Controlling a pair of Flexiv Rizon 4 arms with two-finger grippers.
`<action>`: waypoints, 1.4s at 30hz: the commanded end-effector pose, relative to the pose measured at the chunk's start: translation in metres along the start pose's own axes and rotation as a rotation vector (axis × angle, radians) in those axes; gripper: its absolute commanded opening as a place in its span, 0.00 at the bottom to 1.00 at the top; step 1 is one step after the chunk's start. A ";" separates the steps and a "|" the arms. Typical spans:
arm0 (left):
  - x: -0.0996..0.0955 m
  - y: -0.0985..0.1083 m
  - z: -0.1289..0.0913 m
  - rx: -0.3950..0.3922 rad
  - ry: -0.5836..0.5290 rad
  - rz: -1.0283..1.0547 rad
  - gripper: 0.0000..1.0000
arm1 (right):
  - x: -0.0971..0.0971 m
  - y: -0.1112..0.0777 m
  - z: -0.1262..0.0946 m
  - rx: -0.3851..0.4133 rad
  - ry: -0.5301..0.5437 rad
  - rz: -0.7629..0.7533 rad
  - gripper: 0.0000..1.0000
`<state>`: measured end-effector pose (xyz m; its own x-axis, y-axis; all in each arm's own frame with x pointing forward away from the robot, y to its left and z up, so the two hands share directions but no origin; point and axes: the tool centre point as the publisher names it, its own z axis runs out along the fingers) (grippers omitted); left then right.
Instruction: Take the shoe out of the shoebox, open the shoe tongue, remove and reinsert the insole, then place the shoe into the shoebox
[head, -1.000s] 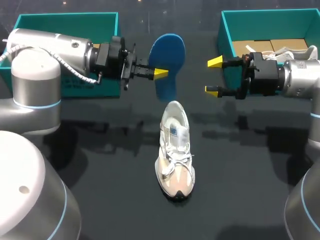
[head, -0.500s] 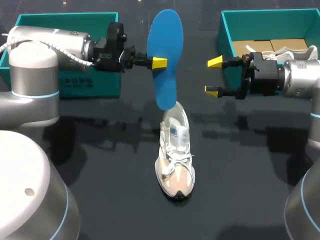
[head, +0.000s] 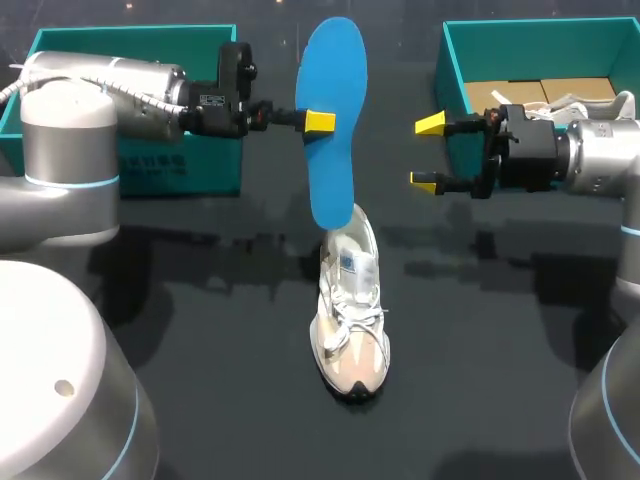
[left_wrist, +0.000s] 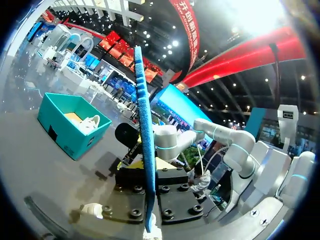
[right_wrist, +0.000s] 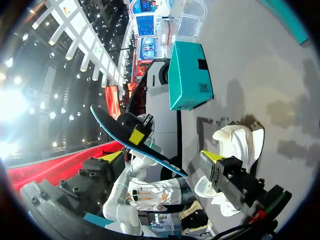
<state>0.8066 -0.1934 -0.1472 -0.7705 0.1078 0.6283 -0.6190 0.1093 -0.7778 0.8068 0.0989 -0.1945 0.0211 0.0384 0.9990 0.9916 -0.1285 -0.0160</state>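
The soft mesh shoe (head: 350, 300) sits laced on the table (head: 200, 300) under the left gripper (head: 318, 122), which pinches mid-edge a thin blue foam insole (head: 332, 175), likely light and bendy, held upright, while the right gripper (head: 428, 152) hangs open and empty beside it.

Insole (head: 332, 150) over shoe (head: 351, 310) at centre, box (head: 170, 168) behind left, shoebox (head: 453, 85) behind right

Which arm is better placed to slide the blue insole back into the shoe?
The left: the left hand grips the blue insole, its lower end at the opening of the white shoe. The right hand is open, empty.
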 end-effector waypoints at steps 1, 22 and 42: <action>0.000 -0.002 -0.002 0.003 0.024 -0.202 0.00 | 0.000 -0.001 0.000 -0.002 -0.001 0.000 1.00; -0.007 0.030 -0.007 -0.020 -0.007 -0.700 0.00 | 0.000 -0.001 0.000 -0.002 -0.001 0.000 1.00; -0.024 0.045 0.006 0.032 0.011 -0.887 0.00 | 0.020 -0.004 -0.012 0.000 -0.187 -0.027 1.00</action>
<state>0.7973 -0.1967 -0.1918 0.0004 -0.0075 1.0000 -0.9915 0.1299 0.0014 0.8082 0.0936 -0.1939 0.0007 0.1386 0.9904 0.9924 -0.1222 0.0164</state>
